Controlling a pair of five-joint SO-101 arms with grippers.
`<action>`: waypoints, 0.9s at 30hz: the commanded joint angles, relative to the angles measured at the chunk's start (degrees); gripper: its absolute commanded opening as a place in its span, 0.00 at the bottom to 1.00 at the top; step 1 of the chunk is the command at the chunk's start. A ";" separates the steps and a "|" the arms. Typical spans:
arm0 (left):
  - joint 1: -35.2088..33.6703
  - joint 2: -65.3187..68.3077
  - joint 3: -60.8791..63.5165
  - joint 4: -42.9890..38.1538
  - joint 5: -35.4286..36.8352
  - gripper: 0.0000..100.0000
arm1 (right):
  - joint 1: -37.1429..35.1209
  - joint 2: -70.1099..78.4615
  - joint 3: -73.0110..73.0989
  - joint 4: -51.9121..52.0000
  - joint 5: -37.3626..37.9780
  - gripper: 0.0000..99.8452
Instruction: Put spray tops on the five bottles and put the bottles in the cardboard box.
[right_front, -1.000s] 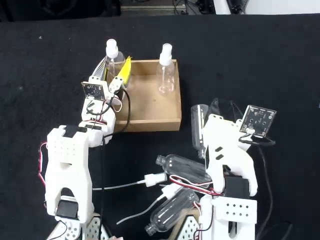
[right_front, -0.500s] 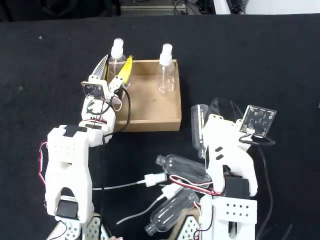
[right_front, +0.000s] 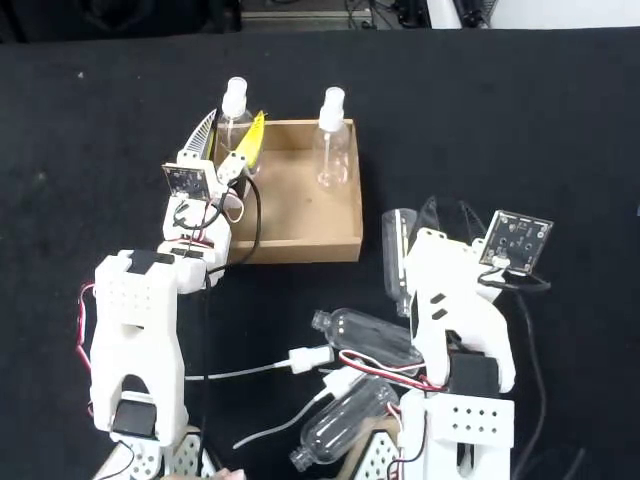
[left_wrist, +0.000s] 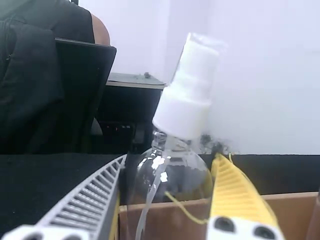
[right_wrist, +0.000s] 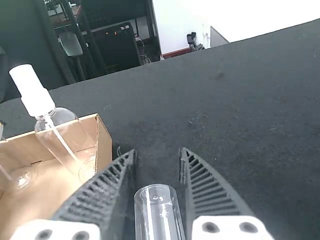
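While my left gripper pinches a capped bottle at the cardboard box's corner, I cannot tell my right gripper's grip.

The capped bottle and the open bottle are clear, glossy plastic. The spray top is smooth white plastic. The cardboard box is brown, matt paperboard. The table wears black, matt, slightly rough cloth. The left gripper has ribbed plastic fingers, 1 grey and 1 yellow; the right gripper has 2 black ribbed ones.
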 joint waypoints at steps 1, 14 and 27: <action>0.22 0.35 0.40 0.53 -0.26 0.23 | 1.32 -0.13 -0.40 -1.85 0.00 0.11; -0.04 0.35 0.92 0.62 0.09 0.34 | 1.32 -0.13 -0.40 -1.85 0.00 0.11; -0.31 -8.35 3.65 1.05 -0.18 0.31 | 1.32 -0.13 -0.40 -1.76 0.00 0.11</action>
